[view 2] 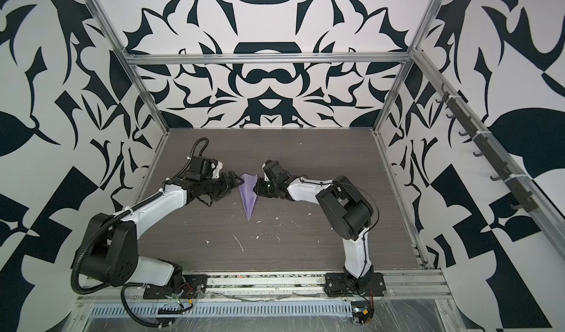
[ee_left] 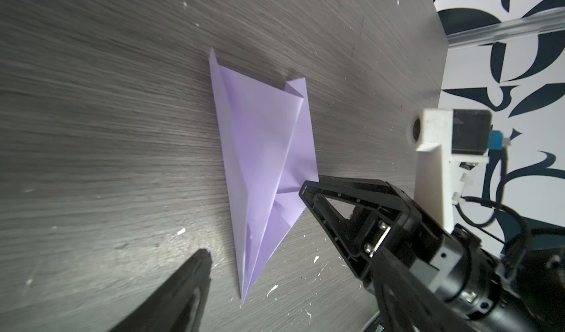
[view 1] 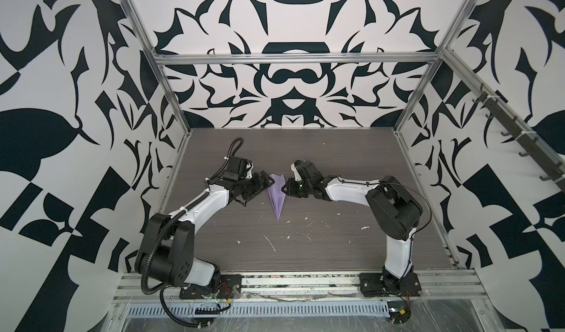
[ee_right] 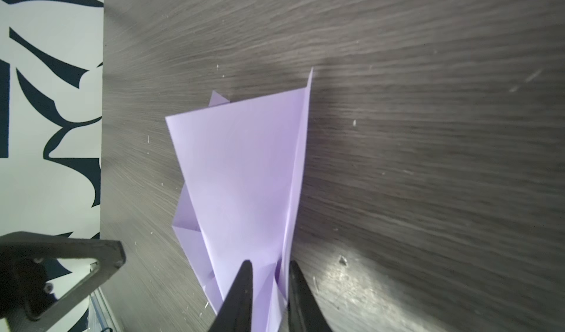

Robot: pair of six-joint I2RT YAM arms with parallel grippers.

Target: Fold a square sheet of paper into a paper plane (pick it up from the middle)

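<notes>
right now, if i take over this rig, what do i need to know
Left claw: open, empty, beside the paper plane near its tail.
Right claw: jaws slightly apart, astride a raised fold on the plane's other side; not clamping.
Plane: lying mid-table, nose toward the near edge.
Done: the folds look complete, a slim dart.
Left: likely opening out the wings, then backing both claws away; check that the wings match.

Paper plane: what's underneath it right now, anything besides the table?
Only the dark wood-grain table shows around the paper plane, which rests on it. Its own lower flap peeks out at one edge. White flecks lie nearby; whether any lie beneath is hidden.
</notes>
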